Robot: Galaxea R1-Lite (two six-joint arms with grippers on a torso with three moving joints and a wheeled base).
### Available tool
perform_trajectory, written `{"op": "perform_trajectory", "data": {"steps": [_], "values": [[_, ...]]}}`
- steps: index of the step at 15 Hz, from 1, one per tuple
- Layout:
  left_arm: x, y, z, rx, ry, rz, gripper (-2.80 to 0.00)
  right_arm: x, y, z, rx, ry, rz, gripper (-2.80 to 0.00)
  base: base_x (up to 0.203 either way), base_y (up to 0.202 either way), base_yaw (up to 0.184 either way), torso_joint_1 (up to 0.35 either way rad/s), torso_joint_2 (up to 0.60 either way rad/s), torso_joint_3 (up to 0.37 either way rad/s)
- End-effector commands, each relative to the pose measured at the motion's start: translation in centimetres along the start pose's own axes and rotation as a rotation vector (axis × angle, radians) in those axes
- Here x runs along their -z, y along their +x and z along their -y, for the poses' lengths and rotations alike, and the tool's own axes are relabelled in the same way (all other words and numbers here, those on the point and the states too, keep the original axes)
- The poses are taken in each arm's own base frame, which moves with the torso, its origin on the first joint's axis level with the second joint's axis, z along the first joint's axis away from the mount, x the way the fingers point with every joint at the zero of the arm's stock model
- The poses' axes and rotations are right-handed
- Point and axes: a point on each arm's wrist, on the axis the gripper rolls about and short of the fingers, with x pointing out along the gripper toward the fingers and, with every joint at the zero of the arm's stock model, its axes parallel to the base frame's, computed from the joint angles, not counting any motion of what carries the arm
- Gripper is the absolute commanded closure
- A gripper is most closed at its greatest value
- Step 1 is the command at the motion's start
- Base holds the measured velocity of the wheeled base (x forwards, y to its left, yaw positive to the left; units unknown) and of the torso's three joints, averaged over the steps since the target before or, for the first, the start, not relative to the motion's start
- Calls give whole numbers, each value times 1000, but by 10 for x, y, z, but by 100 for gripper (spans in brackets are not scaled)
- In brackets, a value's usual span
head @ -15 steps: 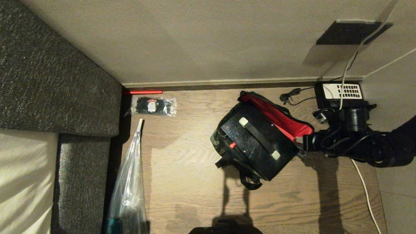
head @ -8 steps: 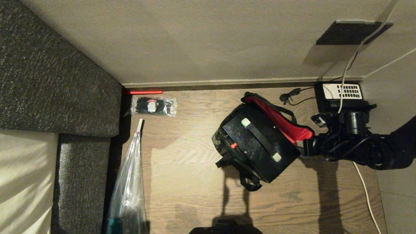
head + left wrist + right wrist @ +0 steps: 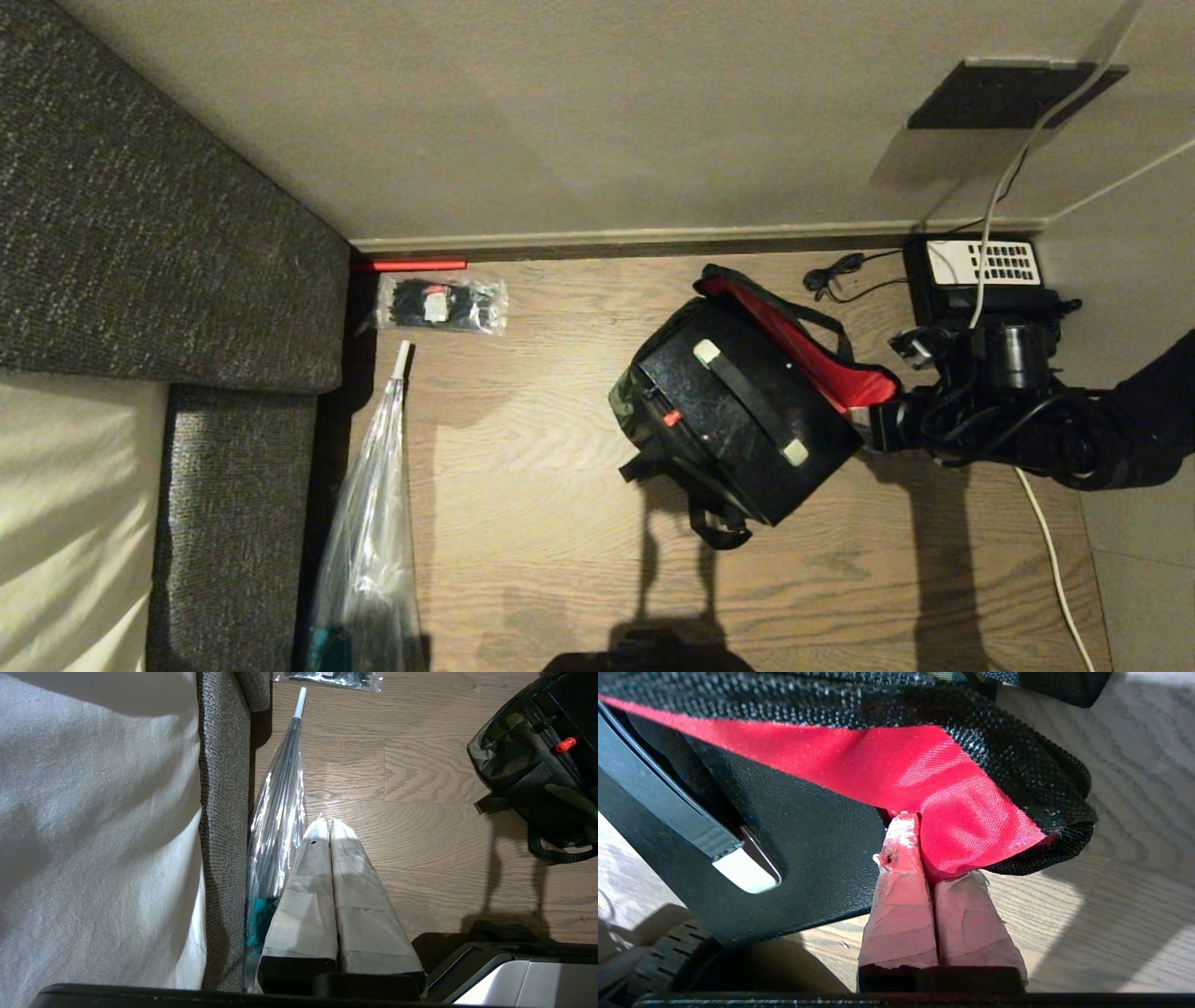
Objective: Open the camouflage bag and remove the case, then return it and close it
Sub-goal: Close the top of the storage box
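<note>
Warm, fairly dim indoor light from behind and above the robot. In the head view the wooden floor (image 3: 523,467) carries hard-edged shadows cast toward the wall (image 3: 560,121): a tall pair of dark bands below the camouflage bag (image 3: 635,411) and another beneath the right arm (image 3: 1027,420). The sofa (image 3: 140,205) reads grainy; the pale cushion (image 3: 65,523) shows soft diagonal streaks of light. The clear plastic sleeve (image 3: 369,541) glints. In the left wrist view a glare patch lies on the floor just beyond the taped fingers (image 3: 322,877), which are sunlit above and shaded below. In the right wrist view the red lining (image 3: 952,798) is saturated; the near edges blur.
</note>
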Motion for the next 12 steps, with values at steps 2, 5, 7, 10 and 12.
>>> {"op": "perform_trajectory", "data": {"steps": [2, 5, 7, 10, 12], "values": [[0, 0, 0, -1, -1, 1, 0, -8, -3, -1, -4, -20, 30, 0, 0, 0, 0, 0, 0, 0], [0, 0, 0, -1, -1, 1, 0, -17, -8, -1, -5, -30, 59, 0, 0, 0, 0, 0, 0, 0], [0, 0, 0, -1, -1, 1, 0, -28, -22, -4, -1, -39, 99, 0, 0, 0, 0, 0, 0, 0], [0, 0, 0, -1, -1, 1, 0, -39, -46, -11, -5, -38, 115, 0, 0, 0, 0, 0, 0, 0], [0, 0, 0, -1, 0, 1, 0, -46, -68, -20, -23, -41, 110, 0, 0, 0, 0, 0, 0, 0]]}}
